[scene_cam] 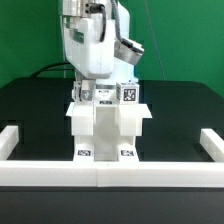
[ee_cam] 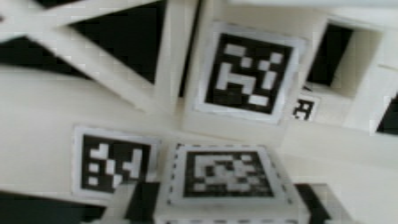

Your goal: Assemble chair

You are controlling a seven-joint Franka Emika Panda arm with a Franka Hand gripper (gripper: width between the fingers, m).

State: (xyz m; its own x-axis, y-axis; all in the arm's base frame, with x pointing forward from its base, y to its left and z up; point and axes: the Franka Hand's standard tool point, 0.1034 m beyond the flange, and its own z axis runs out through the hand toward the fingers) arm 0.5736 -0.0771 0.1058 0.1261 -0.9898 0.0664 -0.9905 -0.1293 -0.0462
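Standing upright at the middle of the black table (scene_cam: pixel 30 115), the small white blocky plastic chair (scene_cam: pixel 108 125) of chunky tagged pieces rests with its near feet against the white rail (scene_cam: pixel 110 170) along the near edge. Directly above its far, upper part hangs the white robot arm's two-finger gripper (scene_cam: pixel 100 88), fingers drawn close together, pinching the chair's top piece. Up close, the wrist view shows the chair's tagged white blocks (ee_cam: pixel 240 75).

We see the chair (scene_cam: pixel 108 122) as smooth, matt white plastic carrying flat, paper-like black-and-white tags (ee_cam: pixel 247 74); the table (scene_cam: pixel 30 105) beneath looks matt black, its rail (scene_cam: pixel 20 145) smooth white.
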